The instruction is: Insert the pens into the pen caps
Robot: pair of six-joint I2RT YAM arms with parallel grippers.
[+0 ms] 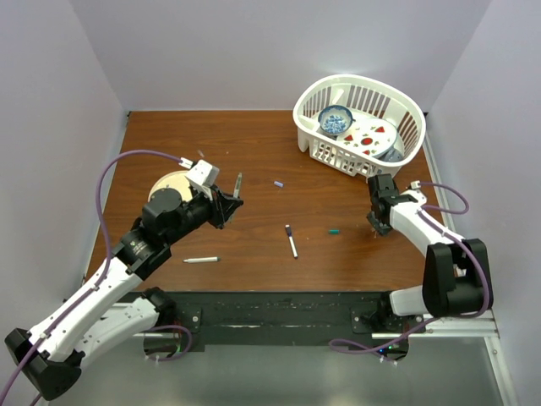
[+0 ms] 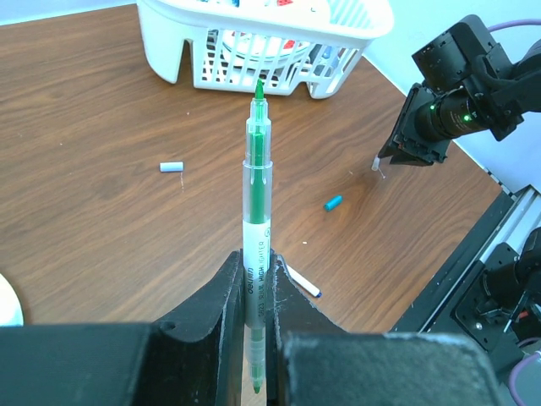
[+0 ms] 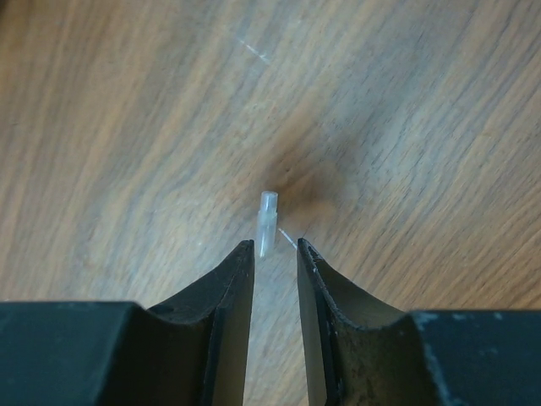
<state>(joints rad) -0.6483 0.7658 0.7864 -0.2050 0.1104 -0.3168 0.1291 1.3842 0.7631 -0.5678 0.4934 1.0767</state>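
Observation:
My left gripper is shut on a clear-bodied green pen, which sticks out ahead of the jaws with its green tip pointing at the basket; in the top view this pen is raised above the table. Over the right of the table, my right gripper is open by a narrow gap. A small clear-grey cap sits just past its left fingertip, not clamped. A lavender cap, a teal cap and two loose pens lie on the wood.
A white basket holding dishes stands at the back right, close behind the right gripper. A tan disc lies beside the left arm. The black base rail runs along the near edge.

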